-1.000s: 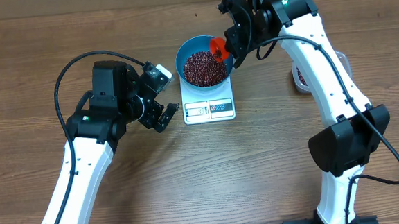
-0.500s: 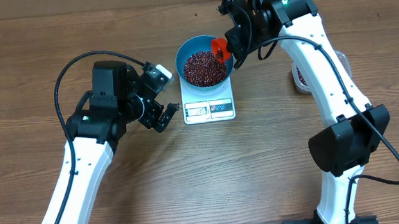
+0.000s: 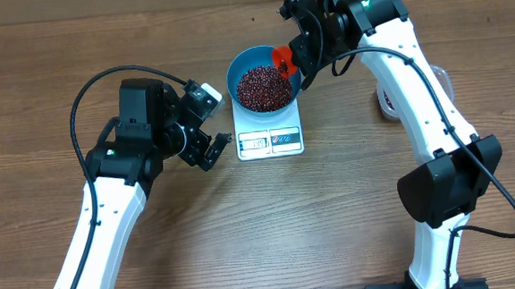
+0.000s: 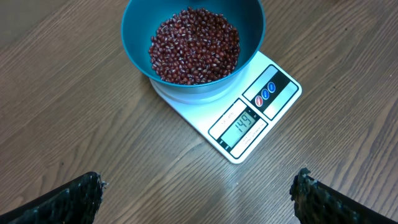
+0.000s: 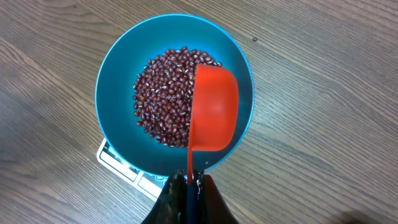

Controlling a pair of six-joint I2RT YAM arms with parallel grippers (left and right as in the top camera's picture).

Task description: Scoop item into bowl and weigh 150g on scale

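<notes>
Red plastic scoop [image 5: 211, 112] held above the flat white rectangular scale [image 4: 202, 111]

Small dark red-brown beans [image 4: 193, 46] are heaped in the round deep-blue plastic bowl [image 4: 135, 28] on the scale, where 149 is displayed. The scoop's handle is clamped by the right gripper [image 5: 186, 180]. The left gripper [image 4: 196, 194] is spread wide beside the scale, empty. 150 could be overshot if more than a few beans were tipped in.

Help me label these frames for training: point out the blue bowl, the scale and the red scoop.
blue bowl [image 4: 132, 34], left wrist view, bare inner wall.
scale [image 4: 244, 122], left wrist view, display window.
red scoop [image 5: 213, 109], right wrist view, middle of its cup.
</notes>
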